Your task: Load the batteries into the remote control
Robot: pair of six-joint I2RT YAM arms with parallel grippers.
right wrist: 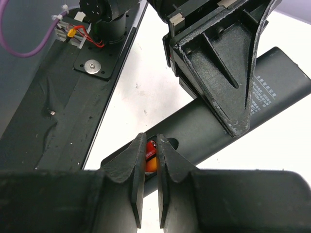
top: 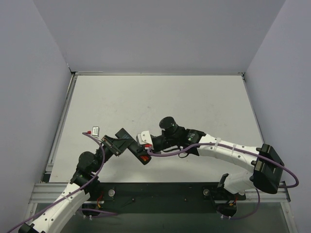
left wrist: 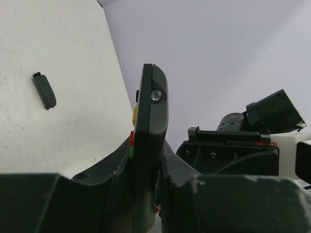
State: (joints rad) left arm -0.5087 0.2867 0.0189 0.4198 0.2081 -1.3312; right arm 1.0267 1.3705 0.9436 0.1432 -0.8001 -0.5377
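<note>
My left gripper [top: 118, 141] is shut on the remote control [top: 133, 149] and holds it above the table. In the left wrist view the remote [left wrist: 149, 126] stands edge-on between the fingers, with its yellow, red and green buttons facing left. My right gripper [right wrist: 151, 145] is almost fully shut next to a red battery [right wrist: 151, 151], its tips at the open battery compartment in the remote's back [right wrist: 204, 121]. In the top view the right gripper [top: 145, 151] is at the remote's near end. I cannot make out the second battery.
The small black battery cover [left wrist: 44, 91] lies flat on the white table [top: 160, 97], apart from the grippers. The black base rail [right wrist: 73, 97] with wires runs along the near edge. Grey walls enclose the table on three sides.
</note>
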